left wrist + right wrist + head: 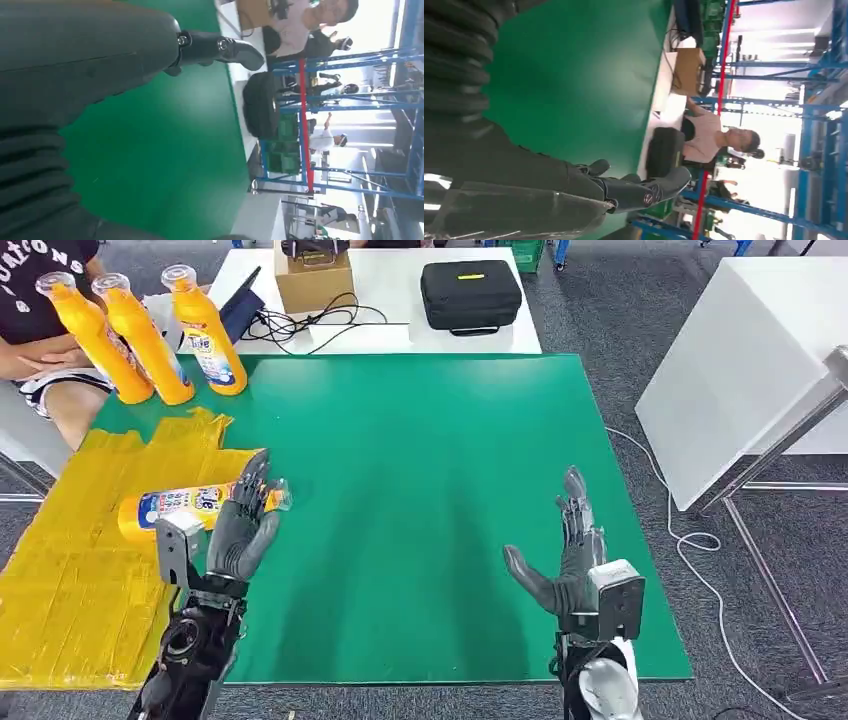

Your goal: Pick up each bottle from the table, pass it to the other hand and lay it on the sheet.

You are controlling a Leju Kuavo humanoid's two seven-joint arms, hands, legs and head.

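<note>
We see one orange bottle [180, 507] lying on its side on the yellow sheet [70, 590], which covers the left edge of the green table [420, 490]. Its long axis runs almost parallel to the near edge of the table, with the clear cap toward the middle of the table and the base toward the left edge. The left hand [243, 525] stands just at the cap end, fingers up and apart. We cannot tell for sure whether the fingers touch the bottle, but they do not wrap around it, so we judge the hand holds nothing and this bottle is already laid down.

The right hand [565, 555] hovers over the near right part of the table, palm turned inward, fingers spread and empty. We think this posture suits receiving or reaching for the next bottle.

Three more orange bottles [150, 335] stand upright at the far left corner of the table, close together and leaning a little in the head view, with their caps up. They are well apart from both hands. A person [40, 330] sits just behind them. Beyond the far edge, a white table carries a black case [470, 295] and a cardboard box [313, 280].
</note>
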